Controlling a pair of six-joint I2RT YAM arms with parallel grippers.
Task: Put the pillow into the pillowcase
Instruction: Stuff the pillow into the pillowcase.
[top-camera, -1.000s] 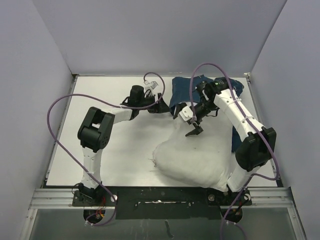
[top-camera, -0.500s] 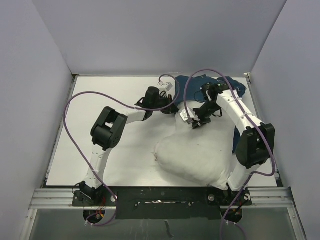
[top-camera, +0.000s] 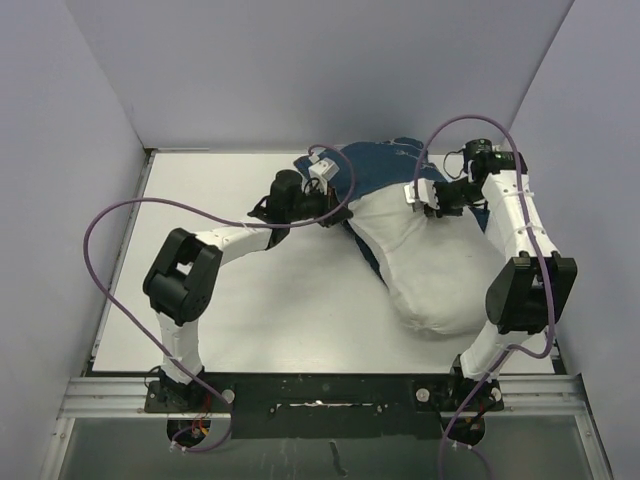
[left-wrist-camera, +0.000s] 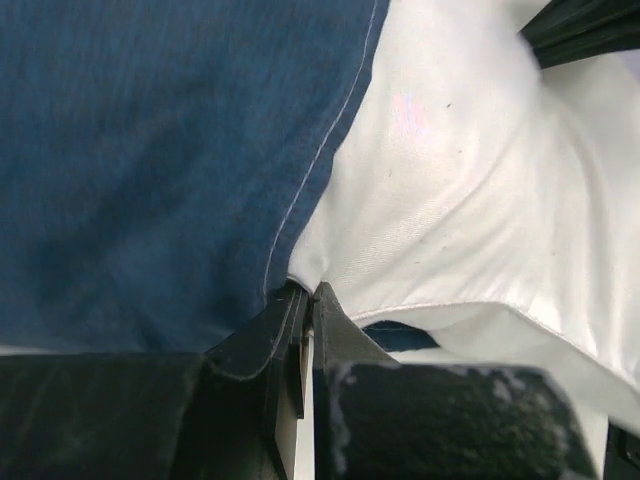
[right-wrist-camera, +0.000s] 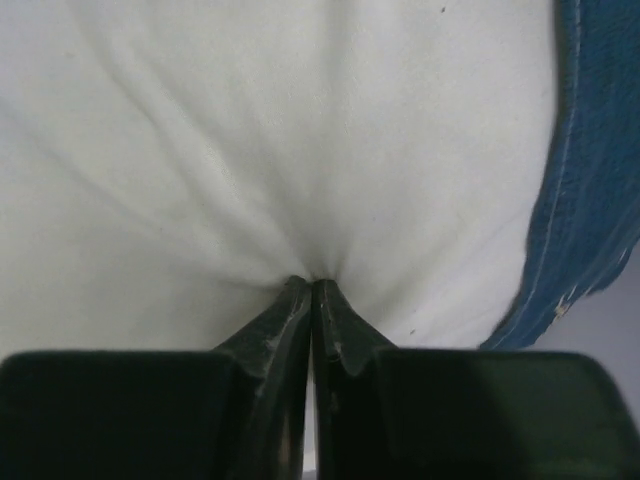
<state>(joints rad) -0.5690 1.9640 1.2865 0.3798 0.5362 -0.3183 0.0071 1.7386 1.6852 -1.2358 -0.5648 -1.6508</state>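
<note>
Two hands that stood close together a second ago are now farther apart, and the pillow (top-camera: 430, 265) has swung from the near middle of the counter (top-camera: 250, 300) to the right rear, its far end tucked against the pillowcase (top-camera: 375, 168). Insertion has begun, I judge, though most of the pillow lies bare. The left hand (left-wrist-camera: 305, 292) pinches the pillowcase hem, it seems, right where blue meets white. The right hand (right-wrist-camera: 312, 284) pinches a pucker of pillow cloth near that hem.
</note>
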